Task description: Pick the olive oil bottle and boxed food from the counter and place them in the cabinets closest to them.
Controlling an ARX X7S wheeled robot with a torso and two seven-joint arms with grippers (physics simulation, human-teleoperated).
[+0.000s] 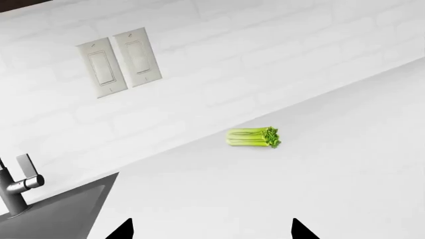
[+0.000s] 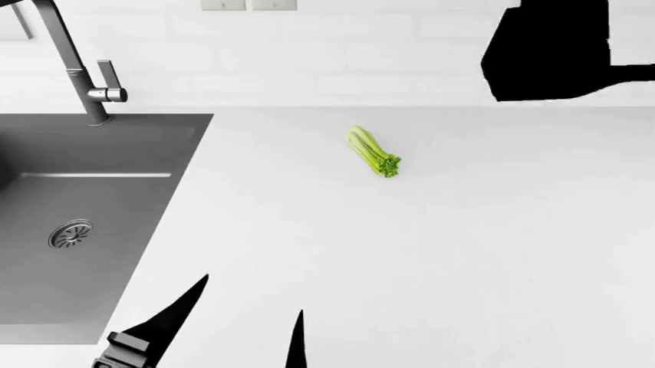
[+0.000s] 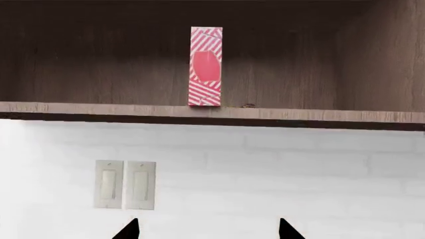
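In the left wrist view, the celery bunch (image 1: 254, 137) lies on its side on the white counter (image 1: 332, 174), near the foot of the brick-pattern wall and a little right of centre; a double light switch (image 1: 119, 64) sits on the wall at upper left, and the grey sink (image 1: 59, 211) with its faucet (image 1: 17, 184) fills the lower left corner. The left gripper (image 1: 212, 230) shows only as two dark fingertips at the bottom edge, set wide apart with nothing between them. In the head view, the celery (image 2: 373, 152) lies alone at upper centre of the counter (image 2: 461, 253), the sink (image 2: 92, 215) takes the left side, and the left gripper (image 2: 241, 326) at the bottom edge is spread over bare countertop; the right arm (image 2: 553, 50) is a black shape raised at upper right, its jaws out of sight. In the right wrist view, the boxed food (image 3: 206, 66) stands upright on the wooden shelf of an open cabinet (image 3: 371, 115) at upper centre, near the front edge, apart from the right gripper (image 3: 208, 230), whose two tips at the bottom are parted and empty. The olive oil bottle appears in no view.
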